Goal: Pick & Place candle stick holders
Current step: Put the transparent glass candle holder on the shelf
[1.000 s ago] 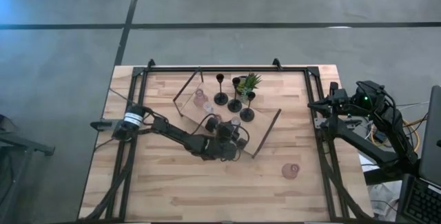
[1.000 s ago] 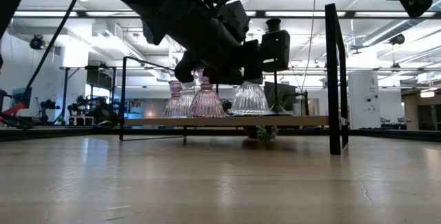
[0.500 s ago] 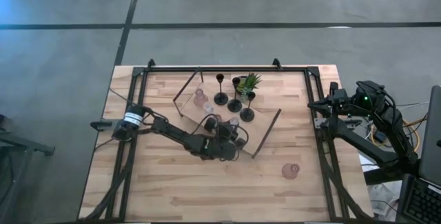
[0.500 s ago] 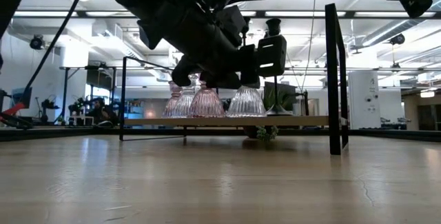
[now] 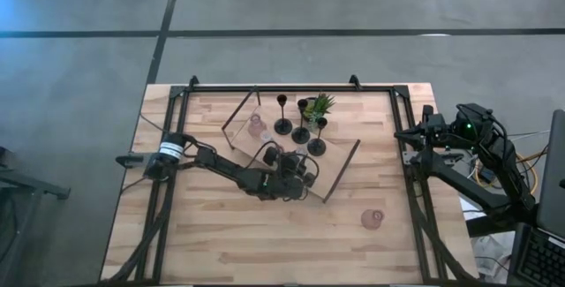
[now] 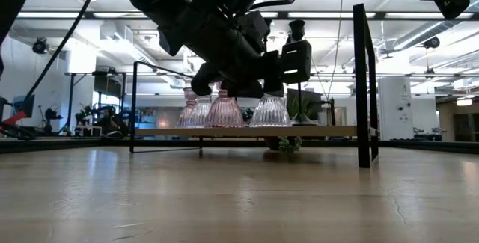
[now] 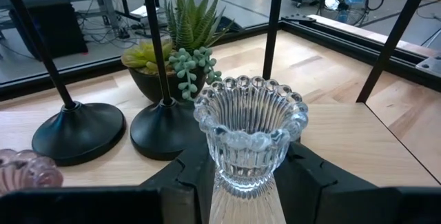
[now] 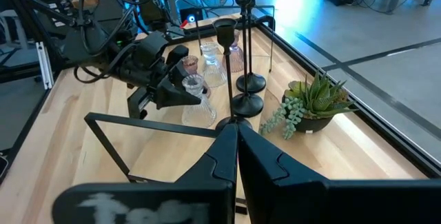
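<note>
From my remote seat, the left pincer (image 5: 303, 174) had a clear ribbed glass cup (image 7: 249, 136) clamped between its fingers, sitting over the near-right part of the wooden board (image 5: 265, 137). On the board, the other cups (image 6: 213, 110) clustered just left of it, and the black candle stick holders (image 5: 300, 121) stood behind, near the little succulent (image 5: 320, 104).

To do this step well, I figured the cup should stay upright and travel low and slow, since ribbed glass could slip in a hard grip. The low view didn't let me tell whether its base touched the board.

Room-wise, the board's dark handle (image 5: 342, 169) ran just right of the pincer, so that edge needed care. Beyond it the counter (image 5: 221, 243) looked open, with one pink cup (image 5: 372, 219) well off the board to the right. The right pincer (image 8: 236, 156) was parked far right of the board with its fingers closed together.
</note>
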Controlling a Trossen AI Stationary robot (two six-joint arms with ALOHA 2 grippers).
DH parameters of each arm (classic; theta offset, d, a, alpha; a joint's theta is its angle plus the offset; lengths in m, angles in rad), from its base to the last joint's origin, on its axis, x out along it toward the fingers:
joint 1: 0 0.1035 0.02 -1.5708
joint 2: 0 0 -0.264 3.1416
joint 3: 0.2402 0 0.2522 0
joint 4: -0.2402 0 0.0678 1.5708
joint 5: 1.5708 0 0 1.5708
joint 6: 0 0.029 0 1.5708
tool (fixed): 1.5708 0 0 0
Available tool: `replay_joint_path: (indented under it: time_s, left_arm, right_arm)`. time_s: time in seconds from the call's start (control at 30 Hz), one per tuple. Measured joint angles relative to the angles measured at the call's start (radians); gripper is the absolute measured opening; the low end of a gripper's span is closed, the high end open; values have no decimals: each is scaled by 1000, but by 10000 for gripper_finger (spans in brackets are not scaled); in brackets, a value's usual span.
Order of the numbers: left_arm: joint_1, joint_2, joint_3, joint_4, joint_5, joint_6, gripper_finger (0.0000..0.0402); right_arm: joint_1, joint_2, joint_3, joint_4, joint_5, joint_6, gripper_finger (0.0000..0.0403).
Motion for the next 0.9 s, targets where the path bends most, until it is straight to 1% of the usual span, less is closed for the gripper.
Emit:
replay_joint_path:
  time_s: [0.2, 0.4, 0.77, 0.9]
  left_arm:
    - [0, 0, 0, 1, 2, 1, 122]
    - [-5, 0, -2, 41, 17, 45, 150]
    - [-10, 0, 3, 60, 5, 59, 161]
    - [-10, -2, 3, 60, -1, 59, 179]
  right_arm:
    - [0, 0, 0, 0, 0, 0, 8]
    - [0, 0, 0, 0, 0, 0, 8]
    - [0, 0, 0, 0, 0, 0, 8]
    - [0, 0, 0, 0, 0, 0, 8]
